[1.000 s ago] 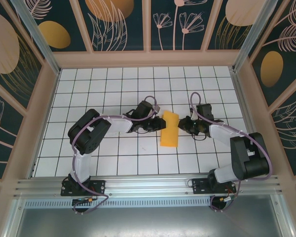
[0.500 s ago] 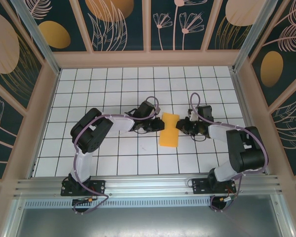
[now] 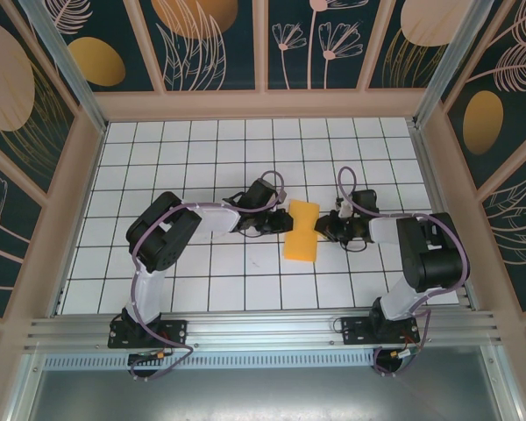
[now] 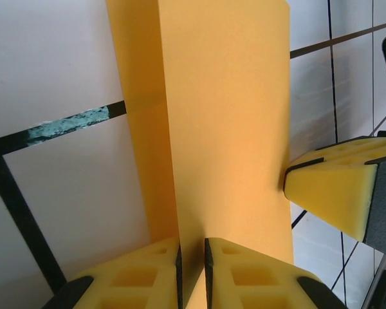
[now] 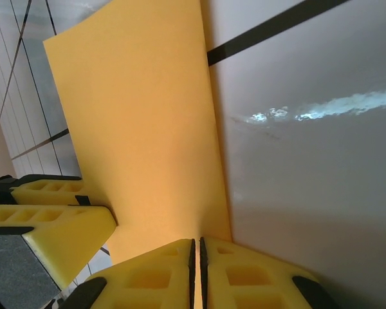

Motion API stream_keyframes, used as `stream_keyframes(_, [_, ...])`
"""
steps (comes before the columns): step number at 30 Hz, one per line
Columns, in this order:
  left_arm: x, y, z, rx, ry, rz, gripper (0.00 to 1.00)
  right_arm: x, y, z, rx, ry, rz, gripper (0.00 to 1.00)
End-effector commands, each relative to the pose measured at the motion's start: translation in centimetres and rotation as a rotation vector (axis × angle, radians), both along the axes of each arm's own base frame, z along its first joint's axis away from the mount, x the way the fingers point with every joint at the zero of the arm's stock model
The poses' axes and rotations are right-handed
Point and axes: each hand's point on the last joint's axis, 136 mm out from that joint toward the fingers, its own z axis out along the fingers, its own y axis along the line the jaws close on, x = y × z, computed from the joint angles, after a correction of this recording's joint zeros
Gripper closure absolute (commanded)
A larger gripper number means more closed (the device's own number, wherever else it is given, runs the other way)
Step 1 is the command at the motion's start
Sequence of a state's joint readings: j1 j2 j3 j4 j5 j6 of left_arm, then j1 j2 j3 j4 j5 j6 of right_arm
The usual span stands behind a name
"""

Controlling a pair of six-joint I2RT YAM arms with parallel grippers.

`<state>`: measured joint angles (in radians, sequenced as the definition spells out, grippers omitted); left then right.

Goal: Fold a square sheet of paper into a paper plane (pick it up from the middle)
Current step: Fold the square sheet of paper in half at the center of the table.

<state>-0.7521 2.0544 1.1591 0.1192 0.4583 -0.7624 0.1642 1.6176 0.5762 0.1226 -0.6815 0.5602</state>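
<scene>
My left gripper (image 4: pixel 192 248): its yellow foam pads (image 4: pixel 148 270) are slightly open around one long edge of the thin bright-orange folded sheet of paper (image 4: pixel 225 129), with a small gap between them. A second layer of the sheet shows along its left side in the left wrist view.

My right gripper (image 5: pixel 196 248): closed, pinching the opposite long edge.

The two grippers face each other across the sheet at about mid-length, where the top view shows its outline drawn in to a slight waist.

The sheet lies as an upright strip near the middle of the white, black-gridded desk (image 3: pixel 202 263), between my two grippers. I cannot tell whether it is lifted off the tiles.
</scene>
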Motion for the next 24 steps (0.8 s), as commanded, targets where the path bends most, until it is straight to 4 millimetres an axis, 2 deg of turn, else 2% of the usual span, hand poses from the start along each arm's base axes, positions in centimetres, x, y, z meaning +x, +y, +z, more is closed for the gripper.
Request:
stream_keyframes(1, [-0.3, 0.2, -1.3, 0.047, 0.011, -0.015, 0.81, 1.8, 0.0, 2.5, 0.002, -0.073, 0.002, 0.85])
stream_keyframes(3, [-0.3, 0.2, -1.3, 0.047, 0.011, -0.016, 0.81, 2.7, 0.0, 2.7, 0.001, -0.083, 0.004, 0.85])
stream_keyframes(6, [-0.3, 0.2, -1.5, 0.052, 0.016, -0.017, 0.81, 3.2, 0.2, 1.8, 0.003, -0.058, 0.009, 0.85])
stream_keyframes(14, [-0.2, 0.1, -1.4, 0.05, 0.014, -0.017, 0.81, 2.9, -0.6, -1.7, -0.042, 0.021, -0.026, 0.86])
stream_keyframes(21, [-0.2, 0.2, -1.5, 0.056, 0.015, -0.017, 0.82, 5.1, -0.3, 1.7, -0.023, -0.058, -0.029, 0.86])
stream_keyframes(24, [-0.3, 0.2, -1.5, 0.056, 0.016, -0.018, 0.82, 5.9, -0.5, 1.7, -0.035, -0.063, -0.034, 0.86])
